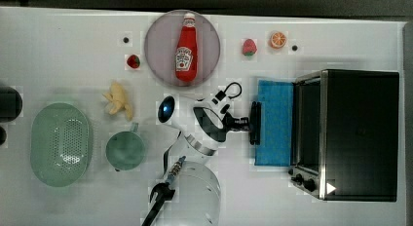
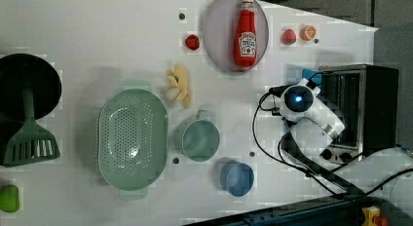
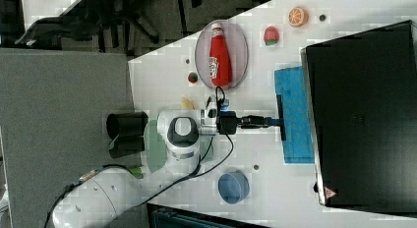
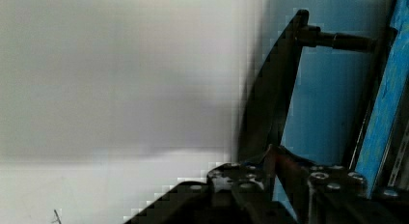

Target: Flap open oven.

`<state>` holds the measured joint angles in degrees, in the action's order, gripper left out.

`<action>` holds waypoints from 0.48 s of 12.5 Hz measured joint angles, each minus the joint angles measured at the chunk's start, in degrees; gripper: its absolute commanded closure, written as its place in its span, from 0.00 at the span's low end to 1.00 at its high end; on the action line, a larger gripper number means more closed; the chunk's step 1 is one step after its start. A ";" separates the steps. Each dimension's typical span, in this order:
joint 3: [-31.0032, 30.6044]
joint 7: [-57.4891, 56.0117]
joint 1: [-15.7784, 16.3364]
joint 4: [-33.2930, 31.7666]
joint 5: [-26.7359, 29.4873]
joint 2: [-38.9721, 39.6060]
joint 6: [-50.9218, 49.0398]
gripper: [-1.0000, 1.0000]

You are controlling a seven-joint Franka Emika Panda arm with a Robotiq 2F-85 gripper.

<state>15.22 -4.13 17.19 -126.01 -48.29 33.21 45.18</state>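
The oven (image 1: pixel 360 133) stands at the top view's right, a black box with a silver front frame and black knobs (image 1: pixel 303 179). Its blue-tinted glass door (image 1: pixel 275 123) is swung down and lies nearly flat toward the arm. The dark bar handle (image 1: pixel 255 122) runs along the door's outer edge. My gripper (image 1: pixel 249 122) reaches in at a slant from the top view's left and is shut on the middle of that handle. The right view has the gripper (image 3: pixel 273 121) on the handle (image 3: pixel 280 117) too. In the wrist view the handle (image 4: pixel 275 89) sits between the fingers (image 4: pixel 284 163).
A ketchup bottle (image 1: pixel 186 47) lies on a round plate (image 1: pixel 158 46) behind the arm. A strawberry (image 1: pixel 249 47) and orange slice (image 1: pixel 278 39) sit behind the oven door. A banana (image 1: pixel 118 100), green cup (image 1: pixel 125 149), colander (image 1: pixel 61 144) and blue bowl (image 2: pixel 237 178) lie toward the top view's left.
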 measured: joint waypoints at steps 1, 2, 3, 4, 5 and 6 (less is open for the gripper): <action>0.11 0.01 -0.36 -0.34 1.57 -0.87 0.76 0.83; 0.10 0.02 -0.87 -0.56 4.22 -2.18 1.45 0.83; 0.11 0.12 -1.19 -0.56 8.39 -4.00 1.45 0.83; 0.20 0.23 -1.30 -0.45 13.20 -6.59 1.54 0.83; 0.25 0.23 -1.43 -0.22 16.53 -9.78 1.65 0.83; 0.34 0.23 -1.51 -0.22 18.69 -13.46 1.65 0.83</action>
<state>15.55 -3.90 15.68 -126.23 -29.60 19.75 46.83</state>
